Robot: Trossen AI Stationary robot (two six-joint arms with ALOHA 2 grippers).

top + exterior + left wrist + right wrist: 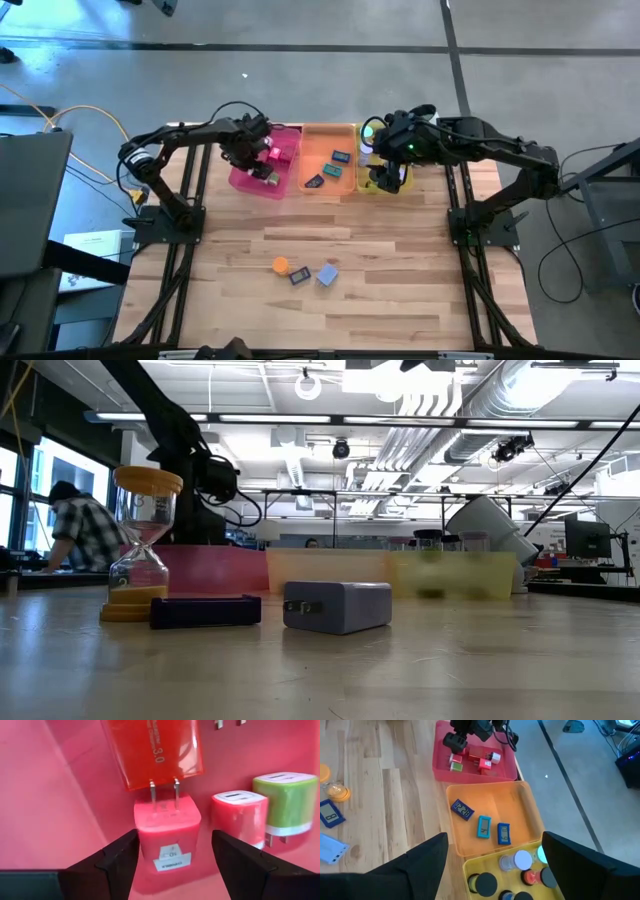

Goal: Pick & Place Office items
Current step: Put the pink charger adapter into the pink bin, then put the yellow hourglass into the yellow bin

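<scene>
1. Three trays stand side by side at the table's far edge: a pink tray (285,186), an orange tray (318,140) and a yellow tray (361,186).
2. Left gripper (172,851) hangs inside the pink tray, its fingers spread on either side of a pink plug block (167,834) without touching it; the block lies on the tray floor.
3. Beside that block lie a red plug block (152,750), a second pink block (239,817) and a green block (285,800), all close together.
4. Right gripper (495,855) hovers over the yellow tray with its fingers spread and nothing between them.
5. Three flat blue rectangles (485,826) lie in the orange tray; sand timers (520,870) sit in the yellow tray.
6. Items not yet sorted rest near the table's front: an orange sand timer (280,265), a dark blue flat piece (299,277) and a lavender plug block (327,275).
7. Handling judgement: the plug blocks look light, rigid and glossy, so likely slippery; a grip across the two flat sides, clear of the metal prongs, seems soundest.
</scene>
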